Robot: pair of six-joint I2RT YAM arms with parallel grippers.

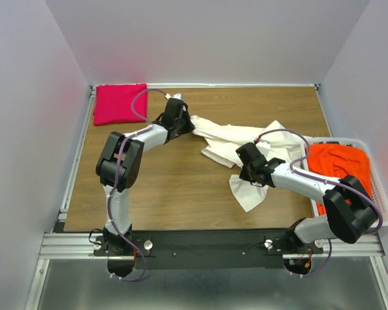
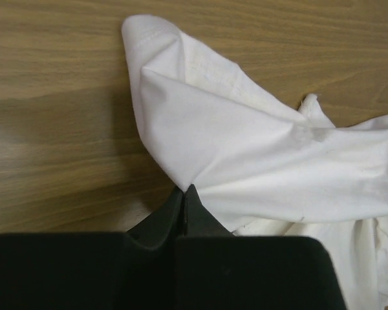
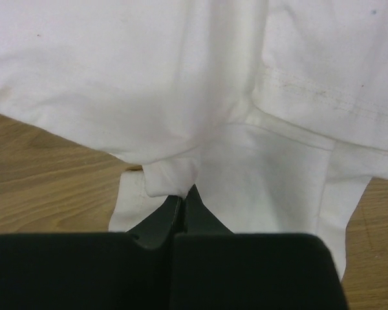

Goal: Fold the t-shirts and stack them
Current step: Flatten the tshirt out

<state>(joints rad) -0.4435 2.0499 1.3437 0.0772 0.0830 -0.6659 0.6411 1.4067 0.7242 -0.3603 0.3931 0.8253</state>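
Your left gripper (image 2: 184, 192) has its black fingers pressed fully together and pinches a peak of the plain cream-white cotton t-shirt (image 2: 258, 148), so the cloth runs tight from the tips. Your right gripper (image 3: 184, 192) is closed in the same way on a small folded tab of the same shirt; which part of the shirt it is, I cannot tell. This shirt lies crumpled across the middle of the brown wooden table (image 1: 168, 187), a little toward the far edge, between the two arms. The folded magenta-pink t-shirt (image 1: 119, 103) sits in the far left corner, and the orange-red t-shirt (image 1: 339, 165) lies inside the white plastic laundry basket (image 1: 383, 194) at the right edge. I judge that the step in hand is to spread the white shirt flat before any fold. To do it well, lift both pinches together and only a little, then draw them apart along the table until the cloth has no slack. Move slowly, because each pinch holds little fabric and may slip. If one grip has a bunch and not a single edge, the shirt will probably twist. Lay it down near the middle, well apart from the pink one.
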